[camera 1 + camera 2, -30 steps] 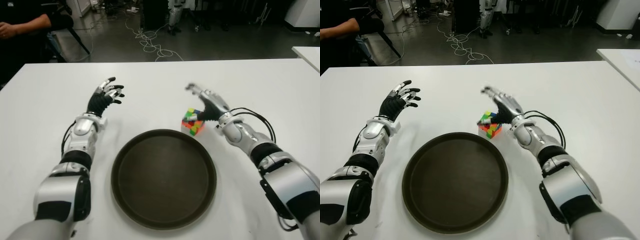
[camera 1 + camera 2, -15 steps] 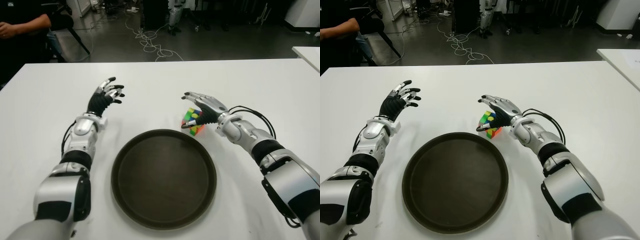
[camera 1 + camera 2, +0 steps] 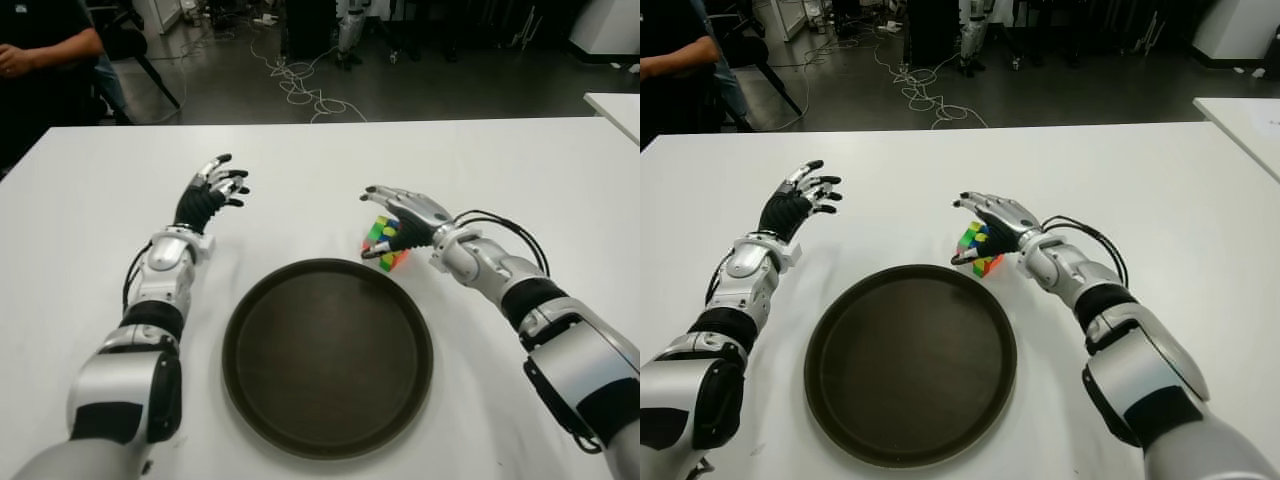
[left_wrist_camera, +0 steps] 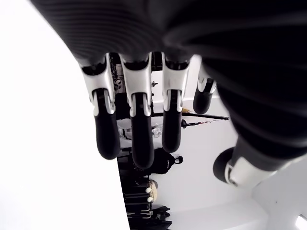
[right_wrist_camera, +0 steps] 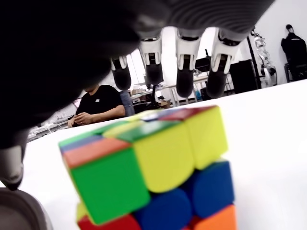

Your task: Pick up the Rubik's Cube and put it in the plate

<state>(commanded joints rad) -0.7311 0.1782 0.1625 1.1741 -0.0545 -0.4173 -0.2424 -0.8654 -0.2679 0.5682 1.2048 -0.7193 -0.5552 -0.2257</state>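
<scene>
The Rubik's Cube [image 3: 388,244] sits on the white table [image 3: 300,160], just beyond the far right rim of the round dark plate [image 3: 327,360]. My right hand [image 3: 378,222] arches over the cube, its fingers [image 5: 184,72] stretched above the top face and the thumb down on the plate side. The fingers stand apart from the cube in the right wrist view, so the hand is open. The cube's multicoloured faces [image 5: 158,167] take up the lower middle of that view. My left hand [image 3: 212,190] shows to the left of the plate, fingers spread, holding nothing.
A person in black [image 3: 40,50] sits past the table's far left corner. Cables [image 3: 300,85] lie on the dark floor beyond the far edge. Another white table's corner [image 3: 615,105] shows at the right.
My right hand has come down from a raised pose and now curves over the cube, thumb near the plate's rim. The left arm has not moved.
</scene>
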